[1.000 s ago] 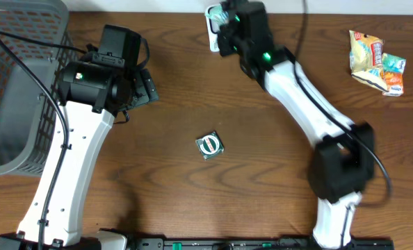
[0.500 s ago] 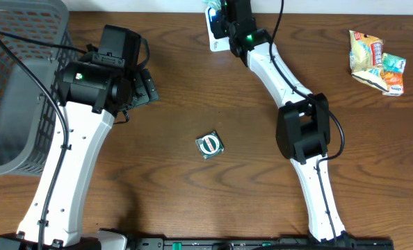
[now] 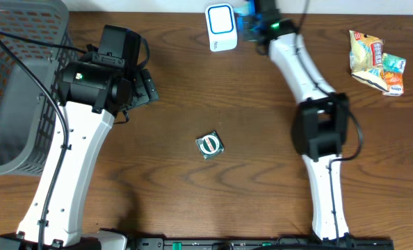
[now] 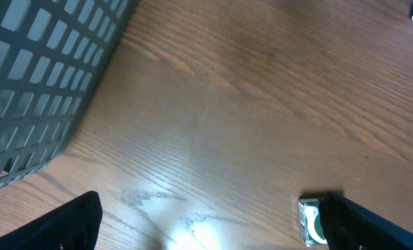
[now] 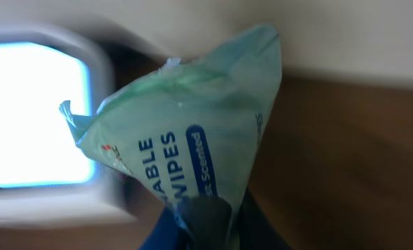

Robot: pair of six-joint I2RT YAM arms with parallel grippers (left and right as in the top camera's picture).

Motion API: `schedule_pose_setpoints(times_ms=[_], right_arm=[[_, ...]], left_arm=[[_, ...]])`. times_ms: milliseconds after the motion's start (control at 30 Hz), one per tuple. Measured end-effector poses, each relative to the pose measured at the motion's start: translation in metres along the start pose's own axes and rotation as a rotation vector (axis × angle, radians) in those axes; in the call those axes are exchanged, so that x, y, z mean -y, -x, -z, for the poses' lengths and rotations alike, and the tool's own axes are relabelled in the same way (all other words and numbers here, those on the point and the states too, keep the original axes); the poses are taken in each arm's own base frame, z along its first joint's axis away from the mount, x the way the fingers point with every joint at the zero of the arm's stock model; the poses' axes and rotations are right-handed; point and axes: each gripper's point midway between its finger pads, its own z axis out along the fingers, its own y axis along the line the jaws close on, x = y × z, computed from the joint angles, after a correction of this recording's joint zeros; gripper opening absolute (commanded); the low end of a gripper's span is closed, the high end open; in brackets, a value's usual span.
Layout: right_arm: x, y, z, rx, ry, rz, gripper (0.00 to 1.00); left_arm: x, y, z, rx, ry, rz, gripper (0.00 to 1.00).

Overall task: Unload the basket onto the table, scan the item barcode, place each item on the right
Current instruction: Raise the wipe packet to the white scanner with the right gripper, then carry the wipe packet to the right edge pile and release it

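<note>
The wipes packet (image 5: 185, 132), clamped in the right fingers (image 5: 208, 221) at the overhead view's top centre, should be carried away from the scanner (image 3: 221, 28) to the packets at the right, the left fingers (image 4: 66, 223) being spread apart.

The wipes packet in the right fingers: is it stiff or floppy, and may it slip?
Probably floppy: the wipes packet is wrinkled thin film, pinched at one end by the right fingers. Likely light, since that small pinch holds it out. The glossy film may slip.
</note>
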Motion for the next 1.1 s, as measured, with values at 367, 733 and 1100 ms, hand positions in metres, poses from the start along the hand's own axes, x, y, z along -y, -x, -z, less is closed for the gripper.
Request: schedule_pose_setpoints(times_ms=[367,733,1100], right_arm=[[0.251,-0.077,0.065,-0.345,-0.517,-0.178,0.02],[0.359,-0.122,0.097,-0.413,-0.636,-0.375,0.06],[0.376,-0.144,0.09,-0.413,-0.556,-0.491,0.64]], left_arm=[[0.0,0.0,0.0,0.0,0.0,0.0,0.98],[0.0,0.0,0.0,0.0,0.0,0.0,0.98],[0.0,0.0,0.0,0.0,0.0,0.0,0.98]])
